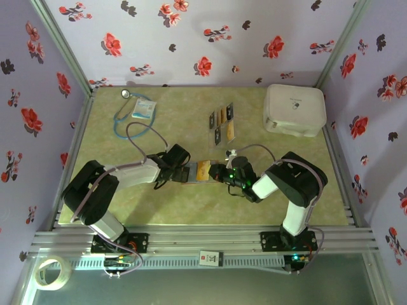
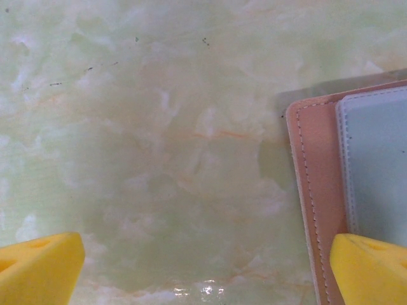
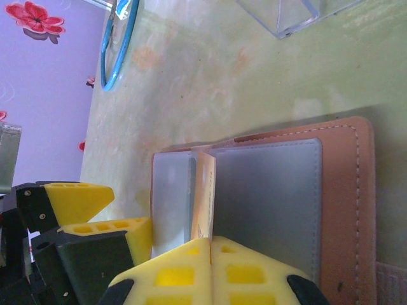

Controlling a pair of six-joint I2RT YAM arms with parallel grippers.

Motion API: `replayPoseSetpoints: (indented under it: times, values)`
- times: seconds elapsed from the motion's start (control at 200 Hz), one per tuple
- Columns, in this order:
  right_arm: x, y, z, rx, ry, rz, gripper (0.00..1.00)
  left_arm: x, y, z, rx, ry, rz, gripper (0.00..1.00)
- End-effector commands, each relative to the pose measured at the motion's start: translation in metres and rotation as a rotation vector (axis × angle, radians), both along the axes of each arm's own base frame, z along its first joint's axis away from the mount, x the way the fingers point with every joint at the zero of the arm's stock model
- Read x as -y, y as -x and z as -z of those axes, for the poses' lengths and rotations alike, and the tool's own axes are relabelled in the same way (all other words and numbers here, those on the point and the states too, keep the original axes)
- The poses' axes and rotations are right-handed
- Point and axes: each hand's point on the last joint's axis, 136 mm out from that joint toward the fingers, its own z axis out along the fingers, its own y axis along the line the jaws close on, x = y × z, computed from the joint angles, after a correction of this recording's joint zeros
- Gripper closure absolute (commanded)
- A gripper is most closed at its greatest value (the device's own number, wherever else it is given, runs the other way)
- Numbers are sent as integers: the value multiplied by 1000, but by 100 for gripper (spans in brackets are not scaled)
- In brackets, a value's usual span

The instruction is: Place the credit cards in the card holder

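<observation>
Reddish-brown leather: the card holder [image 1: 193,173] lies opened flat on the green marbled bench [image 1: 191,213], grey clear pockets facing up. I take it as my reference for everything below.

Item, yellow-orange card [image 3: 203,194]: I see it leaning far over at the holder's fold, between the two grey pockets, its broad face turned up.

Item, right claw [image 3: 211,254]: pads pressed together over the holder, pinching the near end of that card.

Item, left claw [image 2: 203,270]: spread as wide as it goes and holding nothing. One finger [image 2: 372,270] sits over the holder's stitched border and the other is over bare bench beside it. I cannot tell whether the first finger touches the leather.

Item, credit cards [image 1: 222,124]: the remainder, dark and yellow-orange, sit in rows in a clear plastic rack on the bench beyond the holder, well apart from it.

Item, white case [image 1: 294,109]: rounded, beyond the holder and off to its right, near the far corner.

Item, blue stethoscope [image 1: 125,114]: beyond the holder to its left, with a small packet [image 1: 144,108] just beside it.
</observation>
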Motion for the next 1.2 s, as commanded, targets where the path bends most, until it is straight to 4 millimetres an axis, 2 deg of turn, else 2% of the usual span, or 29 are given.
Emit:
replayPoseSetpoints:
  times: [0.0, 0.315, 0.8, 1.19]
  values:
    - [10, -5, 8, -1, 30, 41, 100, -13, 5, 10, -20, -45, -30, 0]
    - [12, -18, 2, 11, 20, 44, 100, -13, 5, 11, -20, -43, -31, 0]
    - [-1, -15, -1, 8, -11, -24, 100, -13, 5, 11, -22, -44, -30, 0]
    - [-1, -18, -36, 82, -46, -22, 100, -13, 5, 11, -23, -43, -32, 0]
